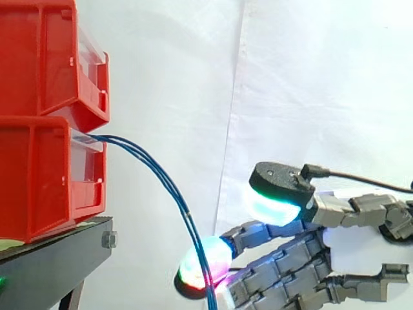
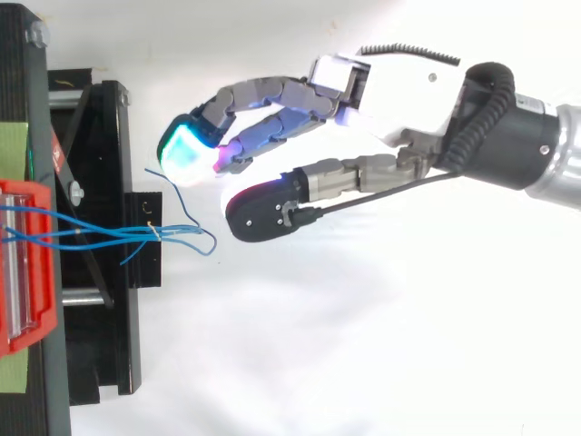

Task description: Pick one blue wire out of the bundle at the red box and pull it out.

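Several thin blue wires (image 1: pixel 161 174) leave the front of the lower red bin (image 1: pixel 39 181) and droop down to the right. From above, the wires (image 2: pixel 109 234) run right from the red bin (image 2: pixel 27 263) and end in loose curls. My hand (image 2: pixel 399 100) reaches in from the right and is open, its fingers stretched toward the wires. Glowing fingertips (image 2: pixel 186 150) hover just above the wire ends, and the thumb (image 2: pixel 259 209) sits close to their right, apart from them. In the side view the hand (image 1: pixel 348 248) is low, with the wires passing in front of one fingertip (image 1: pixel 218 255).
A second red bin (image 1: pixel 45 58) is stacked on the lower one. Both rest on a black stand (image 1: pixel 58 258) with a crossbar and struts (image 2: pixel 100 182). A white curtain (image 1: pixel 310 84) hangs behind.
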`<state>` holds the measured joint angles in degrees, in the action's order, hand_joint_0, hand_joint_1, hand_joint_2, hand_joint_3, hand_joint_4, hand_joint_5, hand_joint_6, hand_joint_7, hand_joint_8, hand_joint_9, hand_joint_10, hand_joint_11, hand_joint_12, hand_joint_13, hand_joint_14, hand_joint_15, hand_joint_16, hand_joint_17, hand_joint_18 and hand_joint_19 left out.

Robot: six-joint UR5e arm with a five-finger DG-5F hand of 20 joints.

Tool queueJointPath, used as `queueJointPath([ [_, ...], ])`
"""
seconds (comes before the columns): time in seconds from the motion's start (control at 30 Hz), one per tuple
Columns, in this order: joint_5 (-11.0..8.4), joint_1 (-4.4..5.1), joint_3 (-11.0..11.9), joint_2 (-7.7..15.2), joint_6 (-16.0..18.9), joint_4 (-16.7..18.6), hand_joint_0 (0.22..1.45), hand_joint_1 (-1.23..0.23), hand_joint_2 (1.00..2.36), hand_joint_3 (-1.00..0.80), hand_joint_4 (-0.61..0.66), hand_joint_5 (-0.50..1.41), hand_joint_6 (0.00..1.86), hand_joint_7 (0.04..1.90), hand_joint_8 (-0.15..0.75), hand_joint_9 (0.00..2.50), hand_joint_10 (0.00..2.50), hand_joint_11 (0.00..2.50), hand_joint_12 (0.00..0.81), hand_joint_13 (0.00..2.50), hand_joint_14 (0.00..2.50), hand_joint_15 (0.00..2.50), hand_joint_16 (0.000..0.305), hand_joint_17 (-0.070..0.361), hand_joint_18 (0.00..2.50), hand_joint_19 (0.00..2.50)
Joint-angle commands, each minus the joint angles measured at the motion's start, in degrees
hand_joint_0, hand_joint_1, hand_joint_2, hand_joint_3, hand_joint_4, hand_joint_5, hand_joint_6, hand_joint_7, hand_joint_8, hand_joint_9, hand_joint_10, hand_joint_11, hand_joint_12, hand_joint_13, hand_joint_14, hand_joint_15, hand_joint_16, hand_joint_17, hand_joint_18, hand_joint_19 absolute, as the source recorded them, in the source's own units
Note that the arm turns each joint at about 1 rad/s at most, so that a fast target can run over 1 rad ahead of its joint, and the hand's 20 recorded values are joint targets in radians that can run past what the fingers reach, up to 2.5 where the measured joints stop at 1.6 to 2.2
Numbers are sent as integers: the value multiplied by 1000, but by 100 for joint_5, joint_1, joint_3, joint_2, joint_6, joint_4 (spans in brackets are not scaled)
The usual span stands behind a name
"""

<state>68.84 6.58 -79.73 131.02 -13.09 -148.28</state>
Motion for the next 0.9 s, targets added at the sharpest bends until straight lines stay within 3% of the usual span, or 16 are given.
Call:
queueJointPath([
  [0.0, 15, 72, 186, 178, -62, 45, 537, -558, 1001, -477, 386, -148, 502, 833, 305, 678, 5, 160, 396, 705, 10, 295, 49, 111, 571, 312],
  [0.27, 24, 116, 608, 415, -115, 19, 540, -558, 1002, -477, 387, -147, 502, 835, 304, 683, 3, 164, 395, 706, 10, 296, 49, 111, 571, 305],
  [0.6, 41, 124, 608, 407, -159, -8, 543, -558, 1002, -477, 390, -146, 502, 842, 305, 682, 3, 169, 394, 707, 9, 293, 49, 111, 572, 305],
  [0.87, 41, 116, 608, 407, -159, -8, 549, -560, 1002, -471, 395, -127, 502, 956, 302, 676, 3, 159, 391, 705, 10, 298, 49, 109, 567, 308],
])
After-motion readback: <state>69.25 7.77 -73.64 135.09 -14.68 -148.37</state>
